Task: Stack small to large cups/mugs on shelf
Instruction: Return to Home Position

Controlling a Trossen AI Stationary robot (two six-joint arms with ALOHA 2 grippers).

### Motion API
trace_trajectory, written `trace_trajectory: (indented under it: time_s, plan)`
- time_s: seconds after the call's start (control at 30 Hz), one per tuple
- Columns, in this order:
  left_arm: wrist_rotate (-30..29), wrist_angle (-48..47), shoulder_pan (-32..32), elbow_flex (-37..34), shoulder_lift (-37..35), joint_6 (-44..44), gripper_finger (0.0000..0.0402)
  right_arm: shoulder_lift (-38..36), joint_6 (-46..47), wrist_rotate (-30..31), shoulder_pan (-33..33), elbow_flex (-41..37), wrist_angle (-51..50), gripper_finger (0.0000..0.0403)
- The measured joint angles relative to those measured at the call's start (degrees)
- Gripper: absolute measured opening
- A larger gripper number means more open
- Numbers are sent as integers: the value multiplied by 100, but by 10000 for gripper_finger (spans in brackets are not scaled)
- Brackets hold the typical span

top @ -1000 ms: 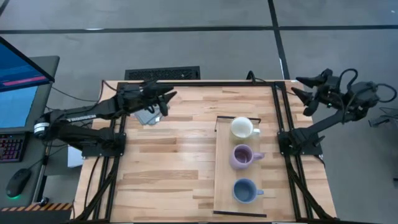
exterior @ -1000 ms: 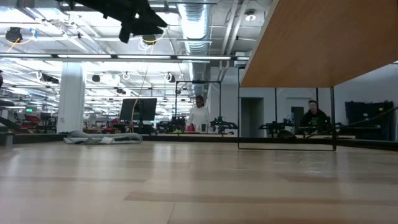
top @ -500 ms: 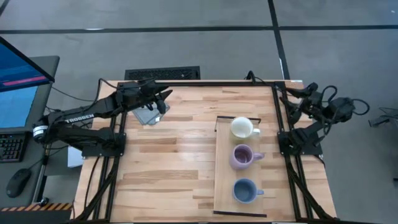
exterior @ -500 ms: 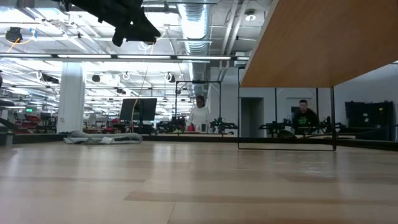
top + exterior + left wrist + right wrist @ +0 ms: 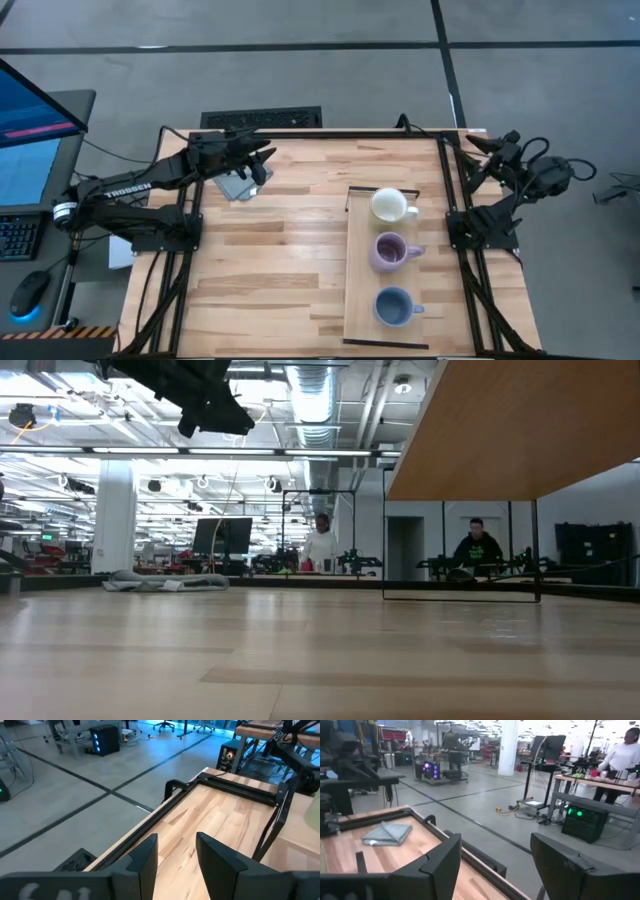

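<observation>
Three mugs are standing in a row on the shelf [image 5: 358, 290], which is lying lengthwise on the right half of the table [image 5: 270, 270]. The white mug [image 5: 388, 205] is sitting at the far end, the purple mug [image 5: 390, 250] in the middle and the blue mug [image 5: 394, 306] at the near end. They are apart from one another, with all three handles pointing toward the right arm's side.

The left gripper [image 5: 262, 160] is hovering over the table's far left corner, high above the cloth [image 5: 238, 185]. In its wrist view its fingers [image 5: 145, 860] are standing slightly apart, gripping nothing.

The right gripper [image 5: 487, 152] is hanging over the table's far right corner, well away from the mugs. Its fingers [image 5: 442, 865] are spread wide and are holding nothing.

In the low view the shelf's underside is filling the upper right, and two people, one in white [image 5: 321, 545] and one in dark [image 5: 477, 548], are showing in the room behind.
</observation>
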Motion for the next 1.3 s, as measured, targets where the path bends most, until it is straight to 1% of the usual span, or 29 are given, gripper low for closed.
trace_trajectory:
  time_s: [0.1, 0.17, 0.3, 0.4, 0.47, 0.57, 0.63, 0.7, 0.77, 0.83, 0.9, 1.03, 1.17, 1.3]
  plan:
    - [2, 4, 40, -40, -20, 104, 125, -1, 54, 11, 44, 9, -236, 261]
    - [10, 248, 135, -259, -124, 157, 125, -2, 64, 181, 90, 9, -391, 261]
    - [66, 1193, 445, -1115, -518, 10, 125, -29, 361, 840, 265, 9, -690, 261]
    - [288, 1784, 683, -1732, -1004, -87, 125, -205, 679, 971, 464, 13, -949, 261]
    - [340, 1863, 788, -2008, -1347, -180, 125, -189, 814, 1201, 666, 14, -1127, 261]
    - [348, 1844, 870, -2177, -1813, -188, 125, -197, 1132, 1688, 1010, 20, -1375, 261]
    - [303, 1676, 920, -2262, -2099, -172, 125, -192, 1598, 1836, 1341, 17, -1804, 261]
    - [294, 1421, 940, -2279, -2324, -187, 125, -192, 2259, 2037, 1703, 15, -2296, 261]
    - [290, 1278, 942, -2280, -2489, -239, 125, -192, 2555, 2089, 2063, 15, -2550, 261]
    - [295, 1158, 942, -2280, -2595, -244, 125, -192, 2434, 2097, 2349, 15, -2493, 261]
    - [297, 1047, 940, -2280, -2627, -246, 125, -192, 2106, 2098, 2556, 15, -2231, 261]
    - [286, 698, 940, -2280, -2588, -244, 125, -184, 1502, 2105, 2569, 15, -1668, 261]
    - [282, 596, 940, -2307, -2497, -244, 125, -183, 842, 2107, 2103, -137, -915, 261]
    - [272, 471, 940, -2363, -2494, -238, 125, -36, -24, 2108, 1290, -447, 39, 261]
